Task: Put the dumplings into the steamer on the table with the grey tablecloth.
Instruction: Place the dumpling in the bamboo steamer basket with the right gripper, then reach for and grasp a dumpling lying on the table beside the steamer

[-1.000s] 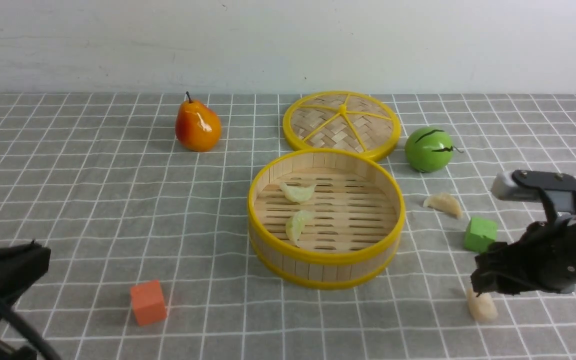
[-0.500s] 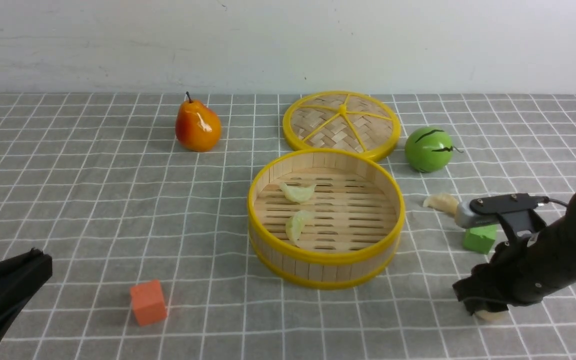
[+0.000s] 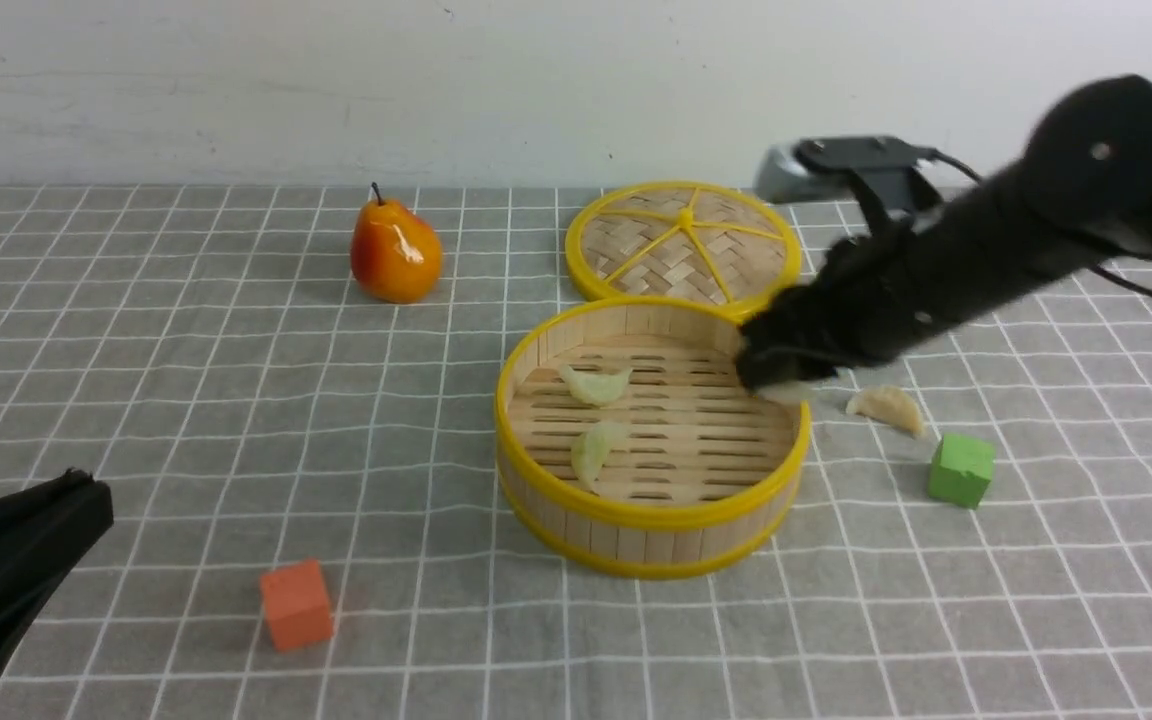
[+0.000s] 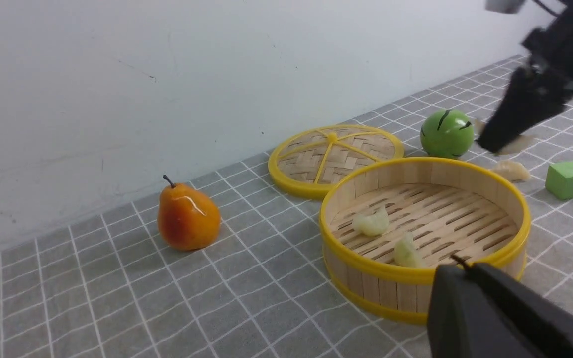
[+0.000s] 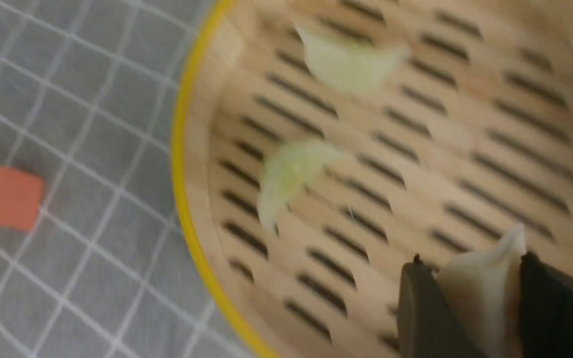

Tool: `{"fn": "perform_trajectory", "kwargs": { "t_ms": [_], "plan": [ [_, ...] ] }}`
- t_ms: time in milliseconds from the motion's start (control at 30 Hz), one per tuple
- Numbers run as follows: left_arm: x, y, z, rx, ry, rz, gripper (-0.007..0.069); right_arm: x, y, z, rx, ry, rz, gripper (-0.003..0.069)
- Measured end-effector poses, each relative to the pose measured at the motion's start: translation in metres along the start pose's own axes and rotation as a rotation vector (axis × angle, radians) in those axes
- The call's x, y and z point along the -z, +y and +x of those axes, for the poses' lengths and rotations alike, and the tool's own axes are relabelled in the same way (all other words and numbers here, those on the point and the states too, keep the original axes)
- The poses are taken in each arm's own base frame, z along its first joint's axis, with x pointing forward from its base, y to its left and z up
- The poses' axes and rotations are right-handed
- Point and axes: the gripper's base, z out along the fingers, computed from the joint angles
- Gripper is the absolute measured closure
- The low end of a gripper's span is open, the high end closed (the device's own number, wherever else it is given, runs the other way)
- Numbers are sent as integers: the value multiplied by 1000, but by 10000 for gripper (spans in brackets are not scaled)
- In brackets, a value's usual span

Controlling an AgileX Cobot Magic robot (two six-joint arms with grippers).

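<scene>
- Two translucent pale green crescent dumplings lie on the slatted floor of the round bamboo steamer with bright yellow rims (image 3: 636, 515). The nearer one (image 3: 596, 450) is towards the front, and the farther one (image 3: 596, 385) is just behind it. They are close together but not touching.
- The steamer stands mid-worktop on the grey tablecloth with thin white grid lines (image 3: 186, 400).
- A cream-white crescent dumpling (image 5: 490, 298) is clamped in the right pincer (image 3: 781, 378). The black jaws are partly closed, one on each flank. It hangs above the steamer's right inner side, clear of the green pair.
- A second cream-white dumpling (image 3: 886, 405) lies on the cloth just right of the steamer.
- The black left pincer (image 3: 86, 490) is held high at the near left corner. Its jaws are together and empty.
- An orange cube (image 3: 296, 603) sits near front left, and a green cube (image 3: 961, 470) sits to the right, near the loose dumpling.
- A flat woven yellow-rimmed lid (image 3: 681, 245) lies behind the steamer, its edge at the steamer's rim.
- A glossy orange pear (image 3: 394, 250) stands far left of the lid.
- A shiny green round fruit (image 4: 446, 134) sits to the lid's right.
</scene>
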Motion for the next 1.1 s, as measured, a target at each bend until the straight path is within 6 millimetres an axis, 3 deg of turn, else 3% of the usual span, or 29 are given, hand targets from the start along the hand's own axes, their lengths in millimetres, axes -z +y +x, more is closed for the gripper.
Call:
{"fn": "perform_trajectory", "kwargs": {
  "t_ms": [67, 133, 233, 300, 433, 567, 633, 667, 733, 833, 867, 900, 933, 1000, 1100],
  "plan": [
    [0, 0, 0, 0, -1, 0, 638, -19, 2, -14, 24, -41, 0, 425],
    [0, 0, 0, -1, -1, 0, 638, -50, -6, -20, 18, -57, 15, 425],
    [0, 0, 0, -1, -1, 0, 638, -80, -19, -21, -11, -53, 32, 425],
    [0, 0, 0, -1, 0, 0, 638, -110, -31, -11, -43, -4, 45, 425],
    [0, 0, 1, -1, 6, -2, 638, -117, -35, -10, -3, 14, 71, 419],
    [0, 0, 1, -10, 8, -3, 638, -116, -37, -9, 14, 29, 89, 337],
    [0, 0, 1, -16, 7, -4, 638, -111, -37, -11, 23, 35, 92, 260],
    [0, 0, 1, -16, 7, -4, 638, -110, -37, -11, 22, 35, 92, 260],
    [0, 0, 1, -20, 10, -5, 638, -92, -35, -20, 31, 15, 95, 197],
    [0, 1, 2, -20, 17, -7, 638, -65, -35, -32, 61, -16, 113, 176],
    [0, 1, 3, -20, 29, -11, 638, -38, -40, -42, 97, -46, 150, 176],
    [0, 1, 3, -20, 29, -11, 638, -38, -40, -42, 97, -46, 150, 176],
    [-1, 1, 4, -21, 40, -13, 638, -13, -49, -48, 115, -58, 188, 177],
    [-4, 1, 5, -23, 57, -11, 638, 10, -64, -50, 112, -52, 233, 180],
    [-10, 0, 8, -26, 86, -2, 638, 23, -99, -40, 72, 31, 289, 183]
  ]
}}
